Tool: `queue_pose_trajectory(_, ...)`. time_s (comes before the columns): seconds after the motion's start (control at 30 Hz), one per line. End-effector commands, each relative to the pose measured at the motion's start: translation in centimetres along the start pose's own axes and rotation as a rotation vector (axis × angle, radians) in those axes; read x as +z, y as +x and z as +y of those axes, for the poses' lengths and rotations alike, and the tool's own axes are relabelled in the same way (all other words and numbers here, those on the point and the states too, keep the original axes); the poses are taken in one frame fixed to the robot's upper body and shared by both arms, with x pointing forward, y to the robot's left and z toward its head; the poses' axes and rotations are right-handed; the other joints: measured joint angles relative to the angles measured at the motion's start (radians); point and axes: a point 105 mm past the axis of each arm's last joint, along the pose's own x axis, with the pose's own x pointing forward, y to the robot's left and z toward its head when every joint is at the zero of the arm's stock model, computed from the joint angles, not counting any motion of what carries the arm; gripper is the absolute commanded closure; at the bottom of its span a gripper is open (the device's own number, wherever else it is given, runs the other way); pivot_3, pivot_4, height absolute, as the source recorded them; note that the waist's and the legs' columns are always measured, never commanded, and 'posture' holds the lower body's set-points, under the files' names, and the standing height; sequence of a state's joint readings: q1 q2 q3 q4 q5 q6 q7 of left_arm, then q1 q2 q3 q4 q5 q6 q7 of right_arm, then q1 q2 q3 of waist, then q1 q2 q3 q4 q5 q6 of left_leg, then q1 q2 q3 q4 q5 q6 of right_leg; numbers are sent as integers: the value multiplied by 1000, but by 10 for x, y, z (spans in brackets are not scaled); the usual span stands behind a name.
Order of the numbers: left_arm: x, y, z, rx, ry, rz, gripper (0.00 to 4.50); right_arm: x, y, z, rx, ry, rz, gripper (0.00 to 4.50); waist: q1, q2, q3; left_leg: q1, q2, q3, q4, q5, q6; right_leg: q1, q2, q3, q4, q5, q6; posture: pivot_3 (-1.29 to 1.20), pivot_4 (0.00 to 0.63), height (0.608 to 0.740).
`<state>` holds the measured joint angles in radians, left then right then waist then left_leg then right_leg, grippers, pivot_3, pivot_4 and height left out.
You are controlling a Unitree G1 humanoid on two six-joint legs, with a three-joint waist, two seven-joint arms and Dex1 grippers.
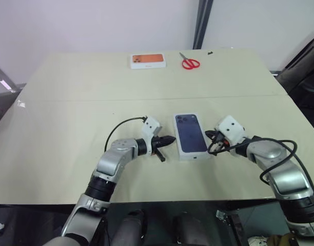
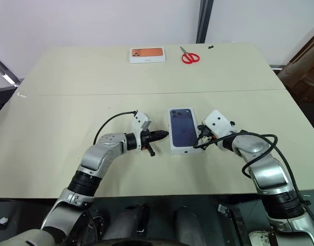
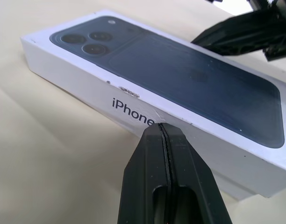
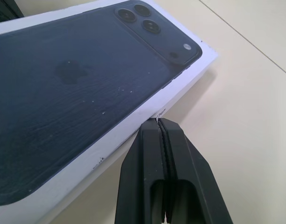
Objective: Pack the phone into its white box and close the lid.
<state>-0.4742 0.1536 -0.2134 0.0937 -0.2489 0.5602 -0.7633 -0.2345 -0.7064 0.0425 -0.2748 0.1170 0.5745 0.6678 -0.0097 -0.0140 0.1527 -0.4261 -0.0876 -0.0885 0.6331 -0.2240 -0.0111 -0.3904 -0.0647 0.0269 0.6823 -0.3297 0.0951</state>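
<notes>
Left eye view shows the lid (image 1: pixel 191 135) already sitting on the white box, so the box looks closed and lies on the surface (image 1: pixel 70 113) between the two arms. The phone itself is not to be seen; I judge it is inside. The left end effector (image 1: pixel 168 140) has its two fingers pressed together, holding nothing, and its tip is against or just beside the long side wall of the lid. The right end effector (image 1: pixel 212 141) also has its fingers together, empty, and its tip is at the opposite long side wall. So the box lies directly in front of each tip, pinched from both sides, and both arms are about equally near.

The long axis of the box runs away from the robot, across the line joining the two tips. The printed camera cluster (image 3: pixel 84 41) is at the far end. I think a next move would be a squaring push or a retreat. Farther off are an orange-topped box (image 1: pixel 148 60) and red scissors (image 1: pixel 189 62)
</notes>
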Motion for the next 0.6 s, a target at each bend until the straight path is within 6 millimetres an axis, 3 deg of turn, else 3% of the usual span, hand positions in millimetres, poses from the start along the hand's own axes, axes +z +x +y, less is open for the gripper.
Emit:
queue_pose_trajectory(0.03, 2, -1, -5, -27, 19, -10, 4500, 1, 1, 15, 57, -86, 6, 4453, 0, 0, 0, 0, 0, 0, 0, 0, 0, 0, 0, 0, 0, 0, 0, 0, 150, 734)
queue_pose_trajectory(0.13, 3, -5, 4, 2, 4, -15, 4500, 0, 1, 10, 34, -107, 8, 4453, -1, 0, 0, 0, 0, 0, 0, 0, 0, 0, 0, 0, 0, 0, 0, 0, 150, 734)
queue_pose_trajectory(0.23, 17, -8, 15, 31, 8, -55, 4500, 5, 0, -11, -54, -116, 1, 4453, -2, 0, 0, 0, 0, 0, 0, 0, 0, 0, 0, 0, 0, 0, 0, 0, 150, 734)
queue_pose_trajectory(0.37, 48, -9, 29, 61, -16, -153, 4500, 19, -3, -32, -124, -82, -56, 4453, 2, 0, 0, 0, 0, 0, 0, 1, -1, 0, 0, 0, 0, 0, 0, 0, 150, 734)
queue_pose_trajectory(0.43, 71, -4, 31, 38, -52, -215, 4500, 38, -4, -37, -128, -42, -142, 4453, 3, 0, 0, 0, 0, 0, 1, 1, -2, 0, 0, 0, 0, 0, 0, 0, 150, 734)
queue_pose_trajectory(0.5, 79, 4, 26, 5, -52, -224, 4500, 47, -3, -32, -94, -28, -180, 4453, 3, 0, 0, 0, 0, 0, 2, 1, -2, 0, 0, -1, 0, 0, 0, 0, 150, 734)
queue_pose_trajectory(0.6, 71, 20, 21, -23, 0, -176, 4500, 41, 4, -5, 34, -79, -149, 4453, 5, -1, 0, 0, 0, 0, 2, 1, -2, 1, 0, -1, 0, 0, 0, 0, 150, 734)
